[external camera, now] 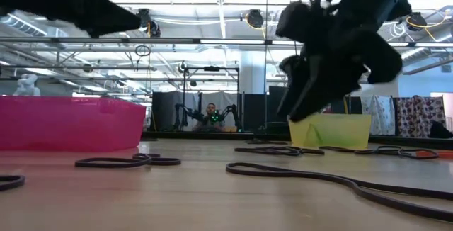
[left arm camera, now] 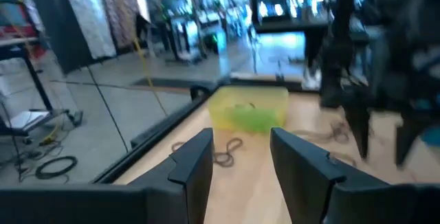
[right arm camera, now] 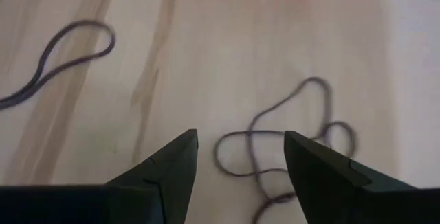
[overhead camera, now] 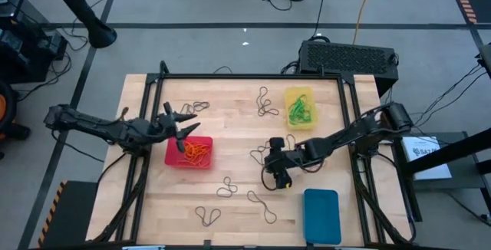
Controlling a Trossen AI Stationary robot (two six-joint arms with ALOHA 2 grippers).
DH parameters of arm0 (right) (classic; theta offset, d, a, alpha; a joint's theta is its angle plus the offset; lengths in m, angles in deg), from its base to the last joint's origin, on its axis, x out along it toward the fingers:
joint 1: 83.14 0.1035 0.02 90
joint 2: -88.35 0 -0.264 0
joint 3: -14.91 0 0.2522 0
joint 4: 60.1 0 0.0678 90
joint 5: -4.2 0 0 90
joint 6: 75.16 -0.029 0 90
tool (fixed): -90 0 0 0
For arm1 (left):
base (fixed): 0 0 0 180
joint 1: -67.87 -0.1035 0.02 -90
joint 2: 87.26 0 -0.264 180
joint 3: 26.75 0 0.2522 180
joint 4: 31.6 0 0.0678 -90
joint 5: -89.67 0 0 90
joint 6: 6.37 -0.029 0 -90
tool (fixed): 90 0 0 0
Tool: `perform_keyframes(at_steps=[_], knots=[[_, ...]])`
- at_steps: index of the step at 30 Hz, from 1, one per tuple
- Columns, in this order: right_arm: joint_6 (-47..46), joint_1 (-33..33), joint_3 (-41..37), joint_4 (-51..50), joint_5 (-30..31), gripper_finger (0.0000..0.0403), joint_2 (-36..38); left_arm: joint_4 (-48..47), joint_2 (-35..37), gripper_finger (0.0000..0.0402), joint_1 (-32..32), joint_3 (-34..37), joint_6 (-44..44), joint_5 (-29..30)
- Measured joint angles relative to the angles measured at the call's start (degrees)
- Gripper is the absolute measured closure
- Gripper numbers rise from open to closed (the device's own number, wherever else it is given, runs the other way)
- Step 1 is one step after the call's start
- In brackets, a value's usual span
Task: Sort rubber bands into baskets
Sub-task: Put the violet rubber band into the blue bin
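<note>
Pale wood is covering the table (overhead camera: 238, 204), which is filling the centre of the high view inside a dark frame. Three baskets are sitting on it. A red basket (overhead camera: 189, 152) is lying left of centre, holding a tangle of orange bands (overhead camera: 196, 151). A yellow basket (overhead camera: 300, 108) is sitting toward the upper right, holding green bands (overhead camera: 299, 112). A blue basket (overhead camera: 321, 215) is resting at the lower right; its contents cannot be made out.

Dark loose bands are lying scattered over the bare wood: one clump (overhead camera: 266, 104) just left of the yellow basket, one (overhead camera: 193, 109) above the red basket, a few (overhead camera: 226, 189) below centre, and one (overhead camera: 208, 215) near the bottom edge.

Reaching in from the left of the frame, the left gripper (overhead camera: 182, 127) is hovering at the upper edge of the red basket with its jaws standing apart and nothing between them. Its wrist view is looking across the table at the yellow basket.

Coming in from the right, the right gripper (overhead camera: 261, 156) is pointing down near the middle of the table, jaws spread wide and empty. In its wrist view, a looping dark band (right arm camera: 289, 152) is lying on the wood right under and between the two fingers (right arm camera: 172, 165), not yet pinched. In the low view, this gripper is hanging just above the tabletop in front of the yellow basket.
</note>
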Motion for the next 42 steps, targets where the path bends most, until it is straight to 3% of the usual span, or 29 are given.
perform_keyframes(at_steps=[5,10,17,21,26,28,34,37,42], knots=[[2.9,-1.0,0.0,1.7,-0.9,0.0193,-4.4,15.6,-0.4,0.0247,0.0,9.3,0.7,5.7],[7.2,-2.5,0.3,2.7,-1.8,0.0193,-7.1,17.4,-0.4,0.0247,0.0,12.7,2.6,6.2],[-1.2,-9.1,0.5,1.3,-13.8,0.0197,-8.2,19.5,-0.4,0.0247,0.0,12.6,0.2,5.9],[-5.2,-12.0,0.7,-2.0,-16.9,0.0238,-8.2,18.6,-0.4,0.0247,0.0,12.6,-0.4,4.1],[-3.1,-13.0,0.9,-3.1,-17.0,0.0361,-7.7,18.7,-0.4,0.0247,0.0,12.6,-1.0,1.7],[-1.9,-12.5,1.5,-3.7,-17.1,0.0391,-7.7,18.6,-0.4,0.0247,0.0,12.6,-1.0,1.5],[1.2,-10.9,5.5,-4.4,-16.3,0.0400,-7.5,18.2,-0.4,0.0247,0.0,12.6,-1.0,1.4],[3.9,-10.2,8.1,-0.9,-12.7,0.0400,-7.3,17.4,-0.5,0.0247,0.0,12.6,-1.0,1.4],[10.0,-10.1,10.3,13.3,-10.8,0.0402,-7.3,17.3,-0.5,0.0247,0.0,12.6,-1.0,1.5]])
